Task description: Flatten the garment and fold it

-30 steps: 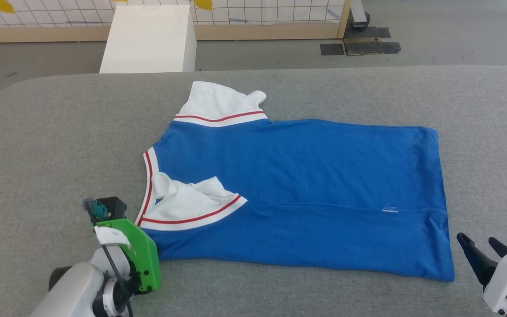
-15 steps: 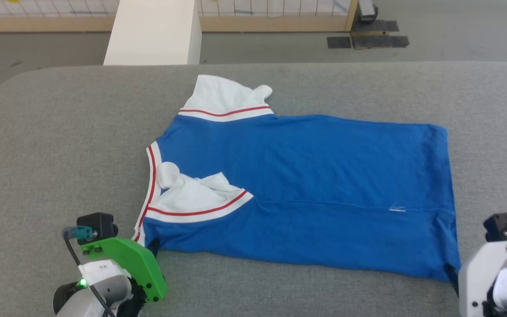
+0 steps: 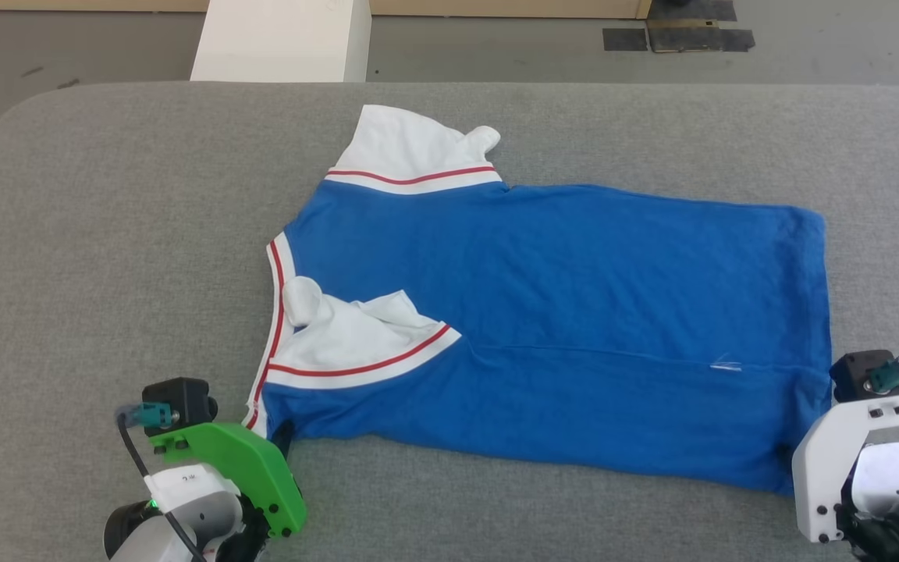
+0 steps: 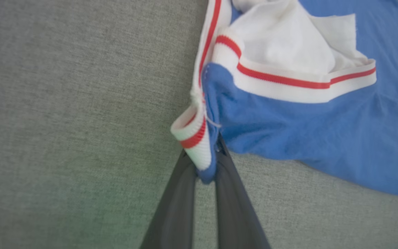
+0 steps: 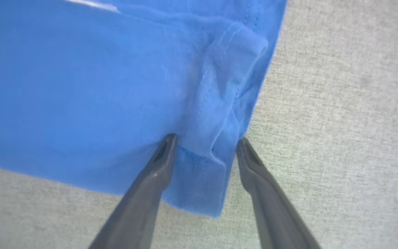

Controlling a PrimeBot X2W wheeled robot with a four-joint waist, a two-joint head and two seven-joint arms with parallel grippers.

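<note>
The garment point(image 3: 559, 312), a royal-blue T-shirt with white red-striped sleeves, lies mostly flat across the grey table, collar to the left and hem to the right. One sleeve point(image 3: 410, 152) points to the far side; the other point(image 3: 348, 339) is folded over onto the blue body. My left gripper point(image 4: 206, 155) is shut on the near collar corner point(image 4: 195, 138), where striped trim and blue cloth bunch between its fingers. My right gripper point(image 5: 206, 141) is open, its two fingers astride the near hem corner point(image 5: 202, 166), which is wrinkled and doubled over.
The grey padded table point(image 3: 106, 195) has a rounded far-left corner. A white box point(image 3: 282, 43) stands on the floor just beyond the far edge. Dark tape patches point(image 3: 680, 35) mark the floor at the back right.
The head camera has tilted down. My left gripper has shut on the collar corner. My right gripper has come in from the right and lowered over the hem corner.
</note>
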